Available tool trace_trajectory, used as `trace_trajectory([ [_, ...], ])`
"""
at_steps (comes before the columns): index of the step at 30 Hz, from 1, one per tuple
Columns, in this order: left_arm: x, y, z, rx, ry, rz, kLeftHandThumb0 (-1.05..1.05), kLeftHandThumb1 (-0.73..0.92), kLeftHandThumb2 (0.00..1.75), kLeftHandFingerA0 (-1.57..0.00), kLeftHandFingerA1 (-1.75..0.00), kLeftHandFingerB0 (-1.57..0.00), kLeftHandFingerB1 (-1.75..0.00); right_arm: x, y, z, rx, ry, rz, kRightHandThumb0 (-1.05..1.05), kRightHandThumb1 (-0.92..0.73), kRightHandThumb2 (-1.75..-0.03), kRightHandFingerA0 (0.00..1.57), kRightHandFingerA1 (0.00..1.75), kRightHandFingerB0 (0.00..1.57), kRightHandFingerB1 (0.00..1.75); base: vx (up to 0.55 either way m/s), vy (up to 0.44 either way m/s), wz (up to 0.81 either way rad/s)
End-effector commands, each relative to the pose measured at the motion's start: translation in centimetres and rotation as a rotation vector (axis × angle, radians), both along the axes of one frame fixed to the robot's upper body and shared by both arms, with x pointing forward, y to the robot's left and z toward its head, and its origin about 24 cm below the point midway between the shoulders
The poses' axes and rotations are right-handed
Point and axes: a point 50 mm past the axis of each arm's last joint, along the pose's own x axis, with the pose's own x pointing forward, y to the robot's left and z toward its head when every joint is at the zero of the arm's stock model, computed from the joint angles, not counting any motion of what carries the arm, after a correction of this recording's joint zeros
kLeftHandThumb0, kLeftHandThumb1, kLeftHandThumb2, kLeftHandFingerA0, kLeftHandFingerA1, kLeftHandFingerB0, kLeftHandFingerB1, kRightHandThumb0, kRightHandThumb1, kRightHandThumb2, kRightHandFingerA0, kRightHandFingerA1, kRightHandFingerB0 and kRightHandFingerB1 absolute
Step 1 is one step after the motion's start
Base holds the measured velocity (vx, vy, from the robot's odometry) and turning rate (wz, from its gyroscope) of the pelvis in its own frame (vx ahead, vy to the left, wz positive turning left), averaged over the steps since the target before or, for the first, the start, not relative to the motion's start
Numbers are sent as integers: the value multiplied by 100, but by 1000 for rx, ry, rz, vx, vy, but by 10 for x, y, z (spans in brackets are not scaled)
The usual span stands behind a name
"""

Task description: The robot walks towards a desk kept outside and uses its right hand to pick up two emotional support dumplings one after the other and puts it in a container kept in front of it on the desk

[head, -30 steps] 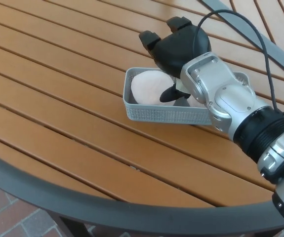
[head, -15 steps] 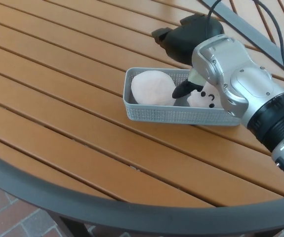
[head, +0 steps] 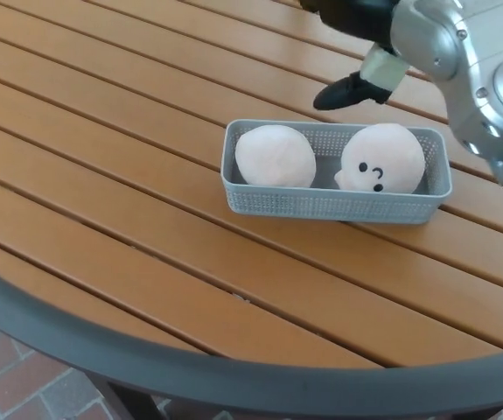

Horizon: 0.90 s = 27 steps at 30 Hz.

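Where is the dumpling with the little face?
In the head view, the face dumpling sits in the right end of the grey basket, beside the plain dumpling.

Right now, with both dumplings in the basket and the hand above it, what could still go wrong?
The right hand hangs close above the grey mesh basket; if it swings low, its thumb might clip the rim and shift the basket. The faced dumpling rises above the rim, so a knock could tip it out.

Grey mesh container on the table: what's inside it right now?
The container holds two dumplings side by side: a plain one and one with a face. Its floor beneath them is hidden.
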Motion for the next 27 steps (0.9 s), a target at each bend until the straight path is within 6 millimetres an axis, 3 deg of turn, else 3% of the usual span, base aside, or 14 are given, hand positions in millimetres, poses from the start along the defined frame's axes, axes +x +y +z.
trace_trajectory([
  [1,-10,4,3,43,-31,7,-36,53,56,-87,-71,-84,-55,-153,-174,77,336,-319,-223,-79,-52,-92,3,32,2,25,0,0,8],
  [2,-11,5,4,46,-32,10,-36,53,56,-87,-71,-84,-55,-166,-183,78,342,-352,-261,-79,-52,-92,3,32,2,25,0,0,0],
  [3,-10,6,4,50,-27,6,-36,53,57,-86,-70,-84,-55,-185,-222,74,429,-440,-404,-72,-54,-90,27,56,21,44,0,0,0],
  [4,-9,6,5,54,-23,3,-36,53,57,-86,-70,-84,-55,-205,-250,69,483,-510,-516,-72,-54,-90,27,56,21,44,0,0,0],
  [5,-8,7,5,58,-20,2,-37,54,57,-86,-70,-84,-55,-226,-275,62,537,-591,-625,-65,-64,-60,45,57,36,35,0,0,0],
  [7,-8,8,6,63,-17,1,-37,54,57,-86,-70,-84,-55,-243,-292,56,574,-657,-705,-65,-64,-60,45,57,36,35,0,0,0],
  [8,-8,9,7,64,-21,-1,-39,53,56,-88,-69,-88,-54,-255,-308,49,599,-697,-775,-63,-52,-89,52,68,34,50,0,0,0],
  [9,-7,10,8,62,-31,-6,-38,54,56,-89,-69,-89,-54,-280,-337,34,622,-773,-914,-56,-61,-59,63,69,47,41,0,0,0],
  [10,-7,10,8,62,-31,-6,-38,54,56,-89,-69,-89,-54,-280,-337,34,622,-773,-914,-56,-61,-59,63,69,47,41,0,0,0],
  [14,-9,12,9,65,-24,-4,-40,55,57,-86,-68,-87,-53,-333,-393,-9,666,-913,-1197,-57,-60,-58,62,83,51,50,0,0,0],
  [18,-9,13,9,67,-7,11,-39,54,57,-85,-67,-88,-54,-372,-419,-44,708,-1035,-1385,-52,-61,-59,73,95,51,58,0,0,0],
  [24,-10,13,8,67,-12,10,-41,53,57,-87,-68,-90,-53,-401,-428,-69,737,-1189,-1499,-46,-58,-57,72,103,55,61,0,0,0],
  [26,-11,14,9,74,-7,6,-39,55,57,-86,-65,-87,-53,-429,-436,-101,791,-1312,-1727,-44,-60,-58,71,118,57,74,0,0,0],
  [27,-11,14,9,74,-7,6,-39,55,57,-86,-65,-87,-53,-429,-436,-101,791,-1312,-1727,-44,-60,-58,71,118,57,74,0,0,0],
])
